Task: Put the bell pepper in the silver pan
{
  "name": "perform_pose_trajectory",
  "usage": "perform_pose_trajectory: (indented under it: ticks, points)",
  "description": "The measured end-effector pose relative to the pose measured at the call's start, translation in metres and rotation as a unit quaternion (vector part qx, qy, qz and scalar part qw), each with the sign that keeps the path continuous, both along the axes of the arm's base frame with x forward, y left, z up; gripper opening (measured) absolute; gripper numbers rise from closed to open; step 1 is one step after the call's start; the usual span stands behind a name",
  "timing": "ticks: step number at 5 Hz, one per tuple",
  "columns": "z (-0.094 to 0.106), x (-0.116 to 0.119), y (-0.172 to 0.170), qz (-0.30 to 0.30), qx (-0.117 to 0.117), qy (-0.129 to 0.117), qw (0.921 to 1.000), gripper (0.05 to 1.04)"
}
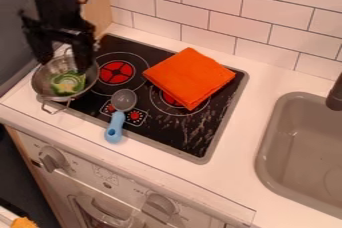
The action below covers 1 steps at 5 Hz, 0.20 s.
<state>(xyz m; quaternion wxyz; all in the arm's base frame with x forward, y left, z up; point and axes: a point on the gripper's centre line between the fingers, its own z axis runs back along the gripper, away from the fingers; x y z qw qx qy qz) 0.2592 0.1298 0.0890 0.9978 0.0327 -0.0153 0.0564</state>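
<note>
Oven knob (pixel 52 159): nearest, at seven o'clock from the stove (pixel 157 134).
Blue-handled spoon (pixel 116 124): on the stove's near edge, towards eight o'clock from its middle.
Silver pan (pixel 43 90): between nine and ten o'clock, wire handle towards six.
Bell pepper (pixel 69 84): inside the pan, a little towards six o'clock from its centre. Likely a light toy, fairly stiff, smooth enough to slip, hardly fragile. If it needs regrasping, take it across the widest part of its sides, clear of the pan wall.
Orange cloth (pixel 189 79): two o'clock from the spoon.
Gripper (pixel 63 66): over the pan's twelve o'clock side, fingers well apart.
</note>
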Motion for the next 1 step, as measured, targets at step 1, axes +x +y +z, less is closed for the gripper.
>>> perform_pose_trajectory:
  ticks: [1]
  points:
    - [-0.0002, 0.001, -0.0026, -0.008, 0.006, 0.003, 0.9999, 1.001]
